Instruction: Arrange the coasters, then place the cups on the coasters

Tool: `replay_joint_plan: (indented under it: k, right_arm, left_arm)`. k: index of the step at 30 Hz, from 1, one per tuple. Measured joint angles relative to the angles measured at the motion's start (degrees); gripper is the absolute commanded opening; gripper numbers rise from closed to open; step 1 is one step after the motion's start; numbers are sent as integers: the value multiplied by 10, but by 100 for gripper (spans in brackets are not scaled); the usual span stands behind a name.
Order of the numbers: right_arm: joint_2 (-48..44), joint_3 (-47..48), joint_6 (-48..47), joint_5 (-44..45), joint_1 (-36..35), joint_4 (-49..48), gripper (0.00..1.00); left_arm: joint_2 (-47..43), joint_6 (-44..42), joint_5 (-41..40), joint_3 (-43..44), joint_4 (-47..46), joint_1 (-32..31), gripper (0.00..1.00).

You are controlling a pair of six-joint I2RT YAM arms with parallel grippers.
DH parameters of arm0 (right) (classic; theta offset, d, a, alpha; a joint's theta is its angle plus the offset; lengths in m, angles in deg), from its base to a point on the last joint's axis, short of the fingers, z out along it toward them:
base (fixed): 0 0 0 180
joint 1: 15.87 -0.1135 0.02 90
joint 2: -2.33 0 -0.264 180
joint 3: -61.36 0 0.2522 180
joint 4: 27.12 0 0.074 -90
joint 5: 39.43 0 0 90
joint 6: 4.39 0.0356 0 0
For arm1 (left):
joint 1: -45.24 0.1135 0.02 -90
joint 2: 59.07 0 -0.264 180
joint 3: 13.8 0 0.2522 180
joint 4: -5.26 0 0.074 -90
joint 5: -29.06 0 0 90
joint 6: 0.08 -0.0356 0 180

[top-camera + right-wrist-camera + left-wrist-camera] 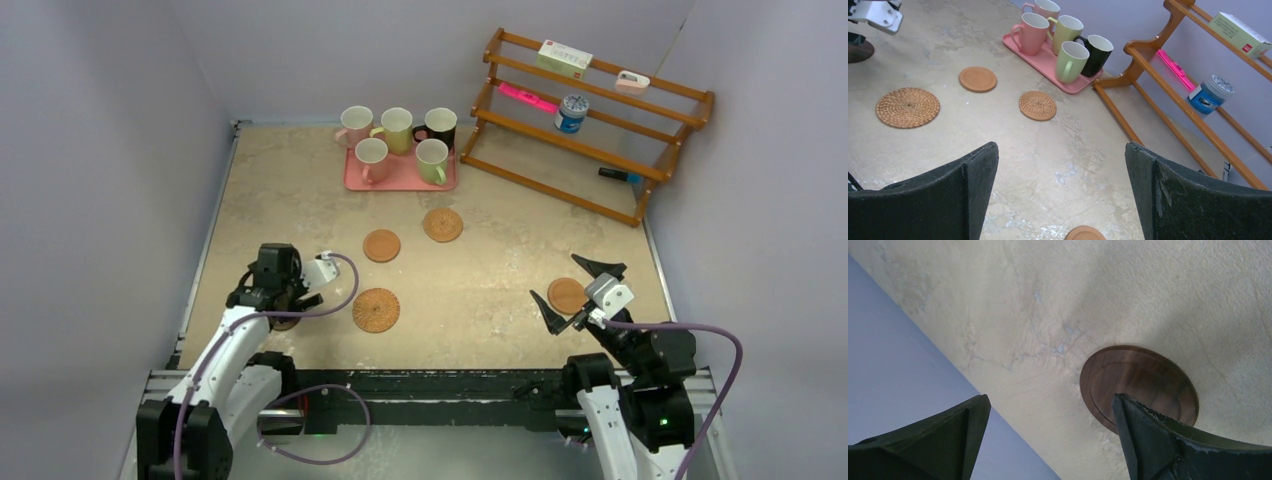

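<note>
your left gripper (1049, 397) was spread wide with nothing between its fingers, hanging low over the near left of the table (480, 270). the dark brown coaster (1138, 380) lay flat on the table right under it, with one finger in front of that coaster's near edge in the wrist view (you couldn't tell from there whether the finger touched it).

your right gripper (570, 290) was spread just as wide and empty, hovering at the near right over a smooth tan coaster (566, 295), which sat between the two fingers in the top view.

the other three coasters lay apart from one another in the middle of the table: a large woven one (376, 310) nearest your left arm, a smooth tan one (381, 245) beyond it, and a small woven one (442, 224) further back and to the right.

all five cups stood upright on the pink tray (400, 180) at the far edge: a pink cup (355, 125), a pale yellow cup (396, 128) and a black cup (440, 126) along the back, a second pink cup (371, 158) and a light green cup (432, 160) in front. none stood on a coaster.
</note>
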Motion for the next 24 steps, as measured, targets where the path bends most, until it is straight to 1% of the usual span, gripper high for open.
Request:
replay_joint_plan:
  k: [5, 11, 15, 24]
  right_arm:
    - [0, 0, -1, 0, 0, 0, 98]
    - [0, 0, -1, 0, 0, 0, 98]
    - [0, 0, -1, 0, 0, 0, 98]
    - [0, 0, -1, 0, 0, 0, 98]
  left_arm:
    - [60, -5, 4, -9, -29, 3, 100]
    - [117, -10, 3, 2, -108, 3, 100]
    - [158, -7, 8, 11, -169, 4, 100]
    - [304, 30, 40, 77, -321, 4, 100]
